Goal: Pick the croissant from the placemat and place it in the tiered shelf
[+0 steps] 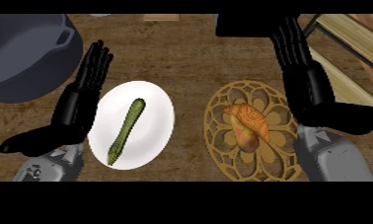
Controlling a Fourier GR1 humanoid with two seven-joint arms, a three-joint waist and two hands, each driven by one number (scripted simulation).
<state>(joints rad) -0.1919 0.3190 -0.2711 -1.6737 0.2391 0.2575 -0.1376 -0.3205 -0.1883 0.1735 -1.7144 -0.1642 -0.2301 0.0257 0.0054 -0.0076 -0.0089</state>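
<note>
A golden-brown croissant point(250, 124) lies on the round tan placemat point(226, 154) with a flower-pattern cutout, at the lower right of the counter. My right hand point(302, 77) stretches up along the placemat's right edge, fingers straight and open, apart from the croissant. The wooden tiered shelf point(348, 45) shows at the upper right, partly behind that hand. My left hand point(80, 94) stands open at the left, fingers up, holding nothing.
A white plate point(157, 104) with a green vegetable stick point(126, 131) sits between my hands. A large dark grey pot point(33, 55) fills the upper left corner. A black object point(244, 24) lies at the top centre on the brown wooden counter.
</note>
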